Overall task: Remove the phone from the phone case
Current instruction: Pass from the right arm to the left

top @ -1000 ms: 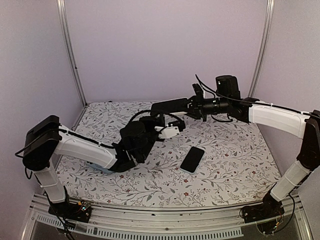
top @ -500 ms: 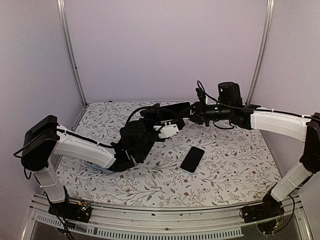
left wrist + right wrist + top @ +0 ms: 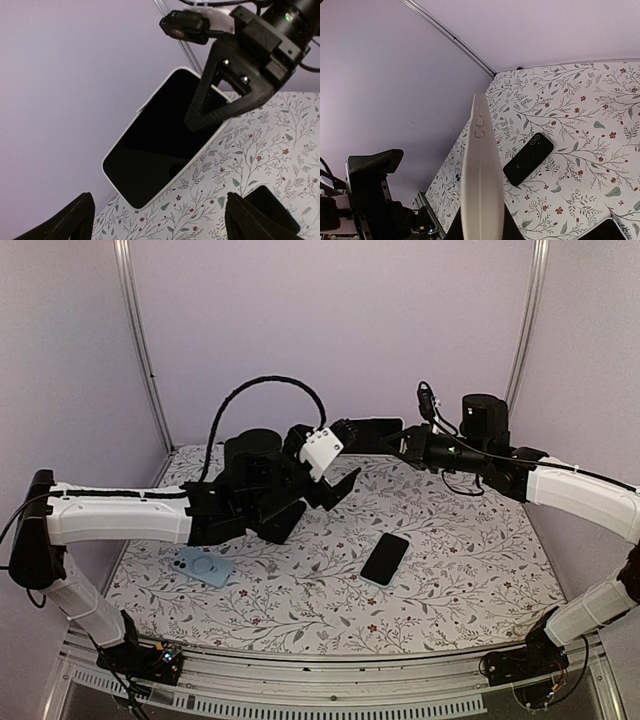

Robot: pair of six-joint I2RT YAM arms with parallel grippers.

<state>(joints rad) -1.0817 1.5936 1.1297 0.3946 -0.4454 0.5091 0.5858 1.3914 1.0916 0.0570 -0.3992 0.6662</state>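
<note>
Surface: floral-print table (image 3: 460,570); lilac walls (image 3: 330,330) behind.
Right claw (image 3: 216,102): clamped across the upper part of the phone (image 3: 150,150); holds it raised, well clear of the table.
Phone: dark screen faces the left claw; white case (image 3: 480,175) rims it on every visible side; button cut-outs show on the case edge.
Left claw (image 3: 335,468): jaws spread wide; nothing between them; it faces the phone, near but apart.
Below the claws: black phone-shaped slab (image 3: 385,558) flat on the table under the right claw, phone or case cannot be told; pale blue item (image 3: 205,565) under the left arm.
Progress: judged unfinished; phone appears still seated in the white case; separating the two remains.
</note>
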